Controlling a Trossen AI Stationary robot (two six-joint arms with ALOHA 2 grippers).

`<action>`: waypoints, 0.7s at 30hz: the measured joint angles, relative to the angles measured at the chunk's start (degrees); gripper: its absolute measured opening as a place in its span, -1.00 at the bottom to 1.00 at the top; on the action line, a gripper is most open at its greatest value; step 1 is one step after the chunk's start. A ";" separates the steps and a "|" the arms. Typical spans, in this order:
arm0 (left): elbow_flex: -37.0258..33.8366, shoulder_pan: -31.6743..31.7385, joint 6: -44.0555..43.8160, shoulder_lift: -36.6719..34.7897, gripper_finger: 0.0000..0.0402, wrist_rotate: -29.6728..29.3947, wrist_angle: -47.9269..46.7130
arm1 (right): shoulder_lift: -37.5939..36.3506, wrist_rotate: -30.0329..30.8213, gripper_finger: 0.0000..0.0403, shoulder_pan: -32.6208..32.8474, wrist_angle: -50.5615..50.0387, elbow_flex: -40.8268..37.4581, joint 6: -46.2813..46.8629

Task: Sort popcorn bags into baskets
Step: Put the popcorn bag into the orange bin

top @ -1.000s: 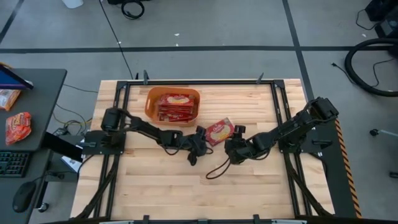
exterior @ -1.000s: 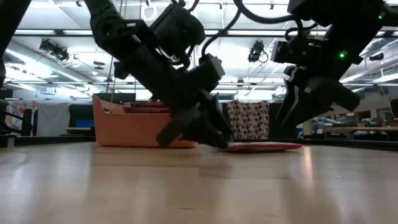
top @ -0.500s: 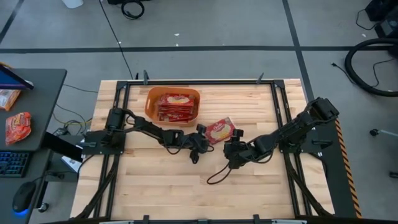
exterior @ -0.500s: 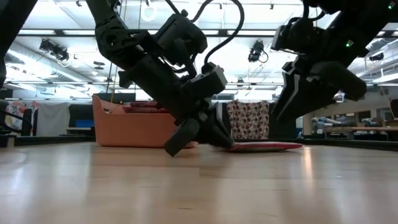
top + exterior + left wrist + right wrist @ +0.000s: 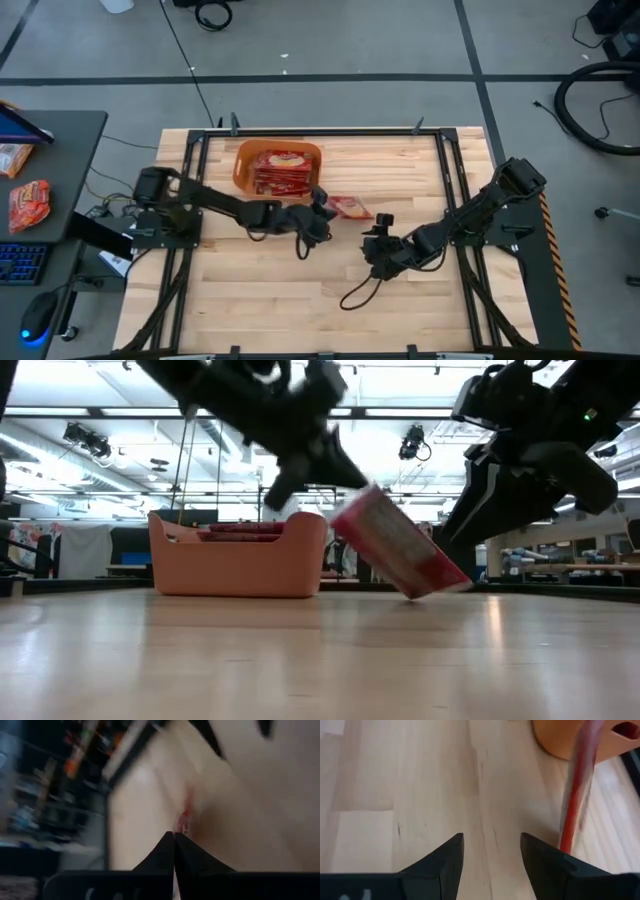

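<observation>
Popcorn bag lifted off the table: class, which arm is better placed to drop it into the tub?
Left. Its gripper holds the bag tilted, beside the orange tub. The right gripper is open, empty and farther away.

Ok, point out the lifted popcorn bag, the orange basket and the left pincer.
lifted popcorn bag (image 5: 398, 552), low view, red face.
orange basket (image 5: 235, 565), low view, front wall.
left pincer (image 5: 322, 200), high view, between fingertips.

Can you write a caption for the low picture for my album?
Left gripper lifts a tilted popcorn bag beside the orange basket.
</observation>
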 joint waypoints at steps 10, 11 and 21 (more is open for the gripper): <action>0.06 5.05 9.36 -16.80 -0.98 0.84 -2.23 | 0.00 1.10 0.00 1.14 0.07 0.00 5.01; 0.04 6.15 9.36 -18.12 -0.98 0.87 -2.13 | 0.00 1.21 0.00 1.18 0.16 0.00 5.01; 0.11 25.59 4.39 -24.91 -0.99 13.02 -6.44 | -0.02 2.57 0.00 1.24 1.35 0.00 5.07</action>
